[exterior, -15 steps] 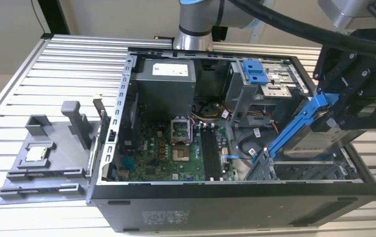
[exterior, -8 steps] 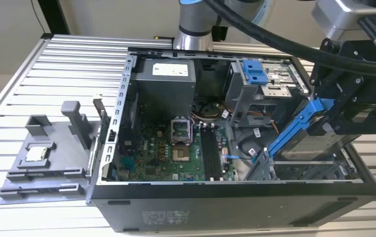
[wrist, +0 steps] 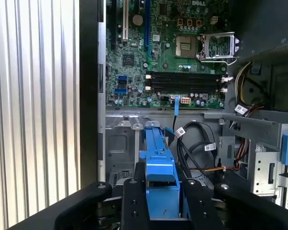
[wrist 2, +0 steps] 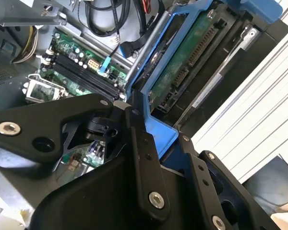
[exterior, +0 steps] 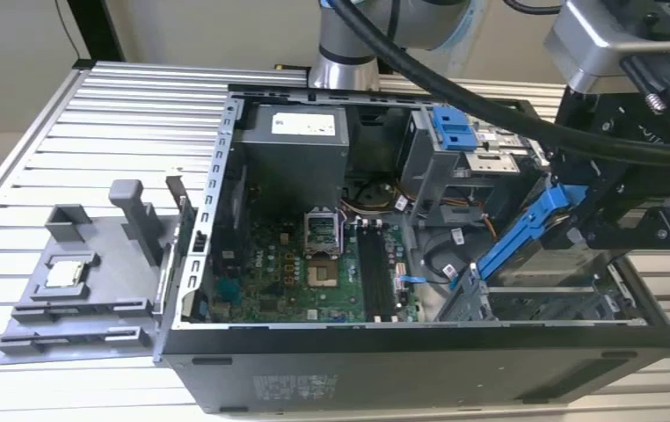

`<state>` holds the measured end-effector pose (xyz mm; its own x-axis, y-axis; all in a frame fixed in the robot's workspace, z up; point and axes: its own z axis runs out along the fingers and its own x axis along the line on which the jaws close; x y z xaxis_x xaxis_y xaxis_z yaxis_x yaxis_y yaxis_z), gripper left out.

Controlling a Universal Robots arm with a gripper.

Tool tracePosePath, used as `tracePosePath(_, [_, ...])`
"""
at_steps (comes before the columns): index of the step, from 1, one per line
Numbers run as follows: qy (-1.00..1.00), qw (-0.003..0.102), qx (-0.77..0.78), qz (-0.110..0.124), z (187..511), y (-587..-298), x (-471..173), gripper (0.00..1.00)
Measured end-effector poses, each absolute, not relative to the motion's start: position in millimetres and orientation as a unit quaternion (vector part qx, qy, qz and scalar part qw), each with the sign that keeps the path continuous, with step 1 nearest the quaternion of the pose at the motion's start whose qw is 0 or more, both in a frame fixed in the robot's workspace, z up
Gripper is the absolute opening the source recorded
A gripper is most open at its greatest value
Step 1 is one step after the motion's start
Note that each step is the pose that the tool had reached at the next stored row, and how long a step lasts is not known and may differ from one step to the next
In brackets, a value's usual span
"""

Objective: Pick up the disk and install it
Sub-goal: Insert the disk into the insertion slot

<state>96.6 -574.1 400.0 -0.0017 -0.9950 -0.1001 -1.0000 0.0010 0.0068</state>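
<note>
The black two-fingered gripper (wrist: 162,213) is closed narrowly on the disk (wrist: 158,158), a flat silver-grey metal drive in a blue plastic carrier frame, with a black finger (wrist: 134,206) pressed on each side of the frame's end tab. In the second wrist view the disk (wrist 2: 185,57) shows its green circuit-board underside, running away from the gripper (wrist 2: 169,165). In the exterior view the gripper (exterior: 587,230) holds the disk (exterior: 520,233) tilted, its lower end reaching down into the corner bay of the open black metal computer case (exterior: 429,369) at the exterior view's right. Inside the case lie a green motherboard (exterior: 311,264) with an open processor socket (wrist: 187,46), a grey power supply box (exterior: 294,132), bundled cables (wrist: 192,143), and a grey metal cage with a blue latch (exterior: 458,132). On the exterior view's left, beside the case, a grey plastic tray (exterior: 77,303) holds a small square silver chip (exterior: 65,273). Everything rests on a ribbed aluminium table (exterior: 112,114).
</note>
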Motion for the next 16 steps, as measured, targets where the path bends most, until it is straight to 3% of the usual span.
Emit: tracePosePath(16, [0.707, 0.033, -0.706, 0.038, 390.6, -574.1, 96.6, 0.0])
